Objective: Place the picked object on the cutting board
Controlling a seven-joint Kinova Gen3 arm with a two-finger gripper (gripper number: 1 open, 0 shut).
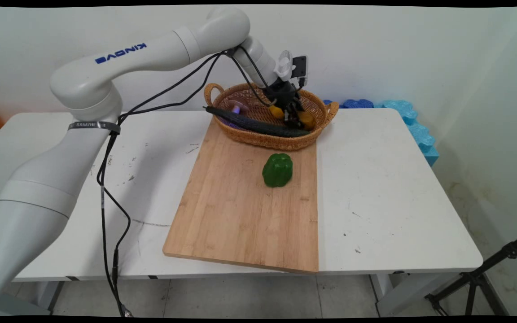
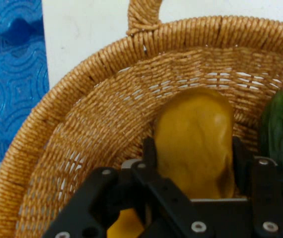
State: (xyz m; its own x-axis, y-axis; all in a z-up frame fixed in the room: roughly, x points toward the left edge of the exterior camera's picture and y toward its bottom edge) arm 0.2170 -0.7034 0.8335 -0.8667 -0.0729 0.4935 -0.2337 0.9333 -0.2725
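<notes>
Main view: I have the tool (image 1: 293, 115) down inside the wicker basket (image 1: 258, 139) at the far end of the cutting board (image 1: 236, 215), on the table (image 1: 375, 188). Tool sits in the basket's right half, right at a yellow item (image 1: 307, 119); a 2nd yellow bit (image 1: 276, 112) shows just left of the fingers. A long dark cucumber (image 1: 254, 124) lies slantwise across the basket, left-far to right-near, passing just in front of the tool. Purple piece (image 1: 238, 106) at basket's left-rear, apart from the tool. Green bell pepper (image 1: 278, 170) stands on the board, near the basket, outside it, well apart from the tool.

Hand view: yellow item (image 2: 196, 144) sits directly between the two fingers (image 2: 149, 153), its long axis running along the tool's line of reach, tip toward the basket wall (image 2: 82, 129). Fingers flank it on both sides, apparently touching it; I read the tool as clamped on it. Cucumber (image 2: 280, 129) is just beside, to the view's right. Blue foam mat (image 2: 12, 74) lies beyond the rim.
</notes>
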